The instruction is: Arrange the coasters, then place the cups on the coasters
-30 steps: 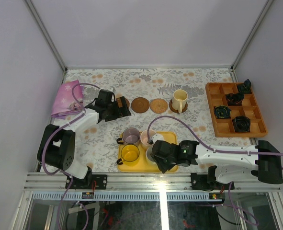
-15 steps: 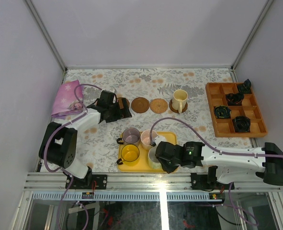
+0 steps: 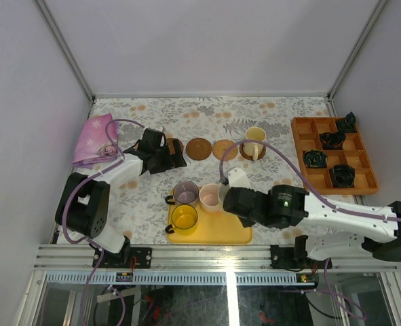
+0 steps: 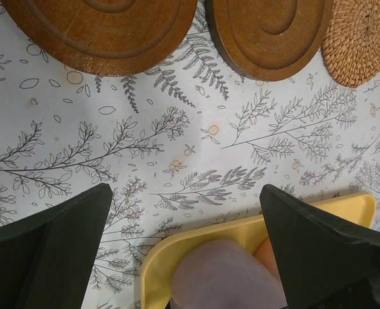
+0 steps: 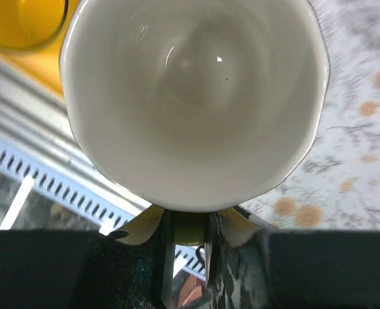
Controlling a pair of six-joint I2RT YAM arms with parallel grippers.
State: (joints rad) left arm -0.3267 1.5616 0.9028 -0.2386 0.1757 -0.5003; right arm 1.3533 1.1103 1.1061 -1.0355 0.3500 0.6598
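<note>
Lifted off the yellow tray (image 3: 217,232) since a second ago, the white cup (image 5: 196,96) now hangs in the right claw (image 5: 188,239). Its jaws are narrow and pinch the cup's green handle (image 5: 190,228). The right wrist view shows the cup upright and mouth-up above the desk's near edge, with the metal rail (image 5: 42,174) below it. From above, the arm hides the cup.

The tray lies at the near edge of the desk (image 3: 275,115), about midway along it. The yellow cup (image 3: 184,217) stands on its near left part. The purple-grey cup (image 3: 185,193) and the pink cup (image 3: 210,197) stand side by side along its far edge.

Farther in and toward the left edge, the left claw (image 3: 176,155) stands wide over the flowered cloth. Just beyond its fingers a row runs toward the right: one wooden coaster (image 4: 106,26), a second wooden coaster (image 4: 270,32) just beside it, then a woven coaster (image 4: 360,42). The cream cup (image 3: 254,141) stands next in that row on a further coaster (image 3: 245,155).

An orange compartment box (image 3: 332,156) lies along the right edge. A pink cloth (image 3: 95,139) lies near the far left corner.
</note>
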